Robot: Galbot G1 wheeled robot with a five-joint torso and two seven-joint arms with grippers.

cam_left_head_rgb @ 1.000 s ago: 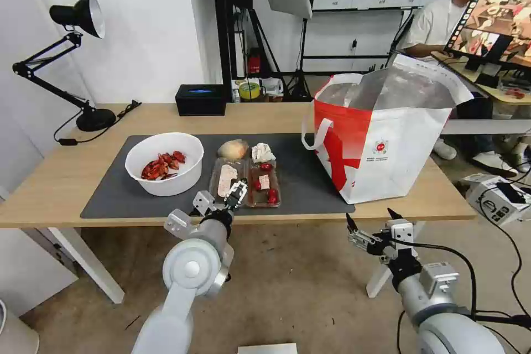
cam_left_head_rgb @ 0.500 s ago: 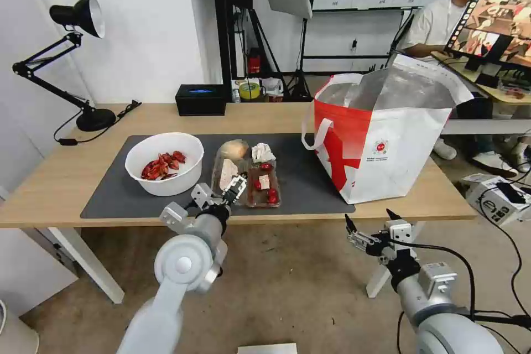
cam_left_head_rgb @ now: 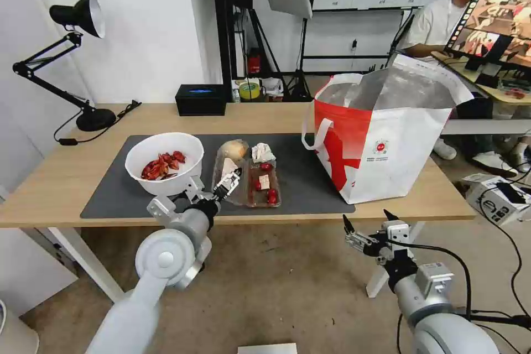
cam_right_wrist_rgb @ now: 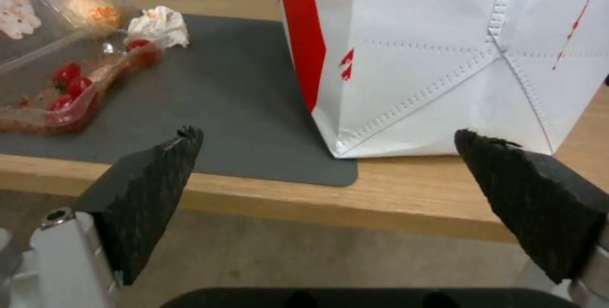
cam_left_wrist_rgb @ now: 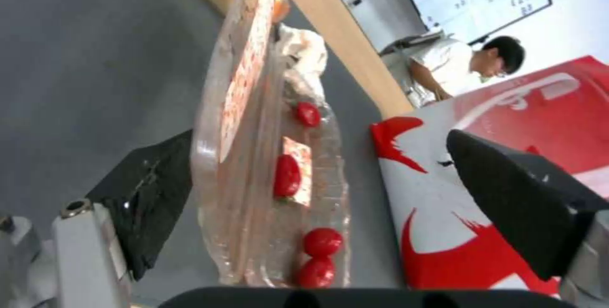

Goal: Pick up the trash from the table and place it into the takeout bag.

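The left gripper (cam_left_head_rgb: 227, 181) has its jaws spread, the clear tray (cam_left_wrist_rgb: 266, 165) standing on edge between them, beside one pad and apart from the other. Its long axis runs straight ahead of the jaws. The takeout bag (cam_left_head_rgb: 387, 138) lies off to their right. The right gripper (cam_left_head_rgb: 368, 228) hangs released in front of the table edge.

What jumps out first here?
The big red-and-white takeout bag standing open at the table's right end. Next, the left claw at the clear plastic tray on the dark mat, one half of the tray tipped up on edge; a white bowl of red shells sits to its left. The right claw hangs open in front of the table edge.
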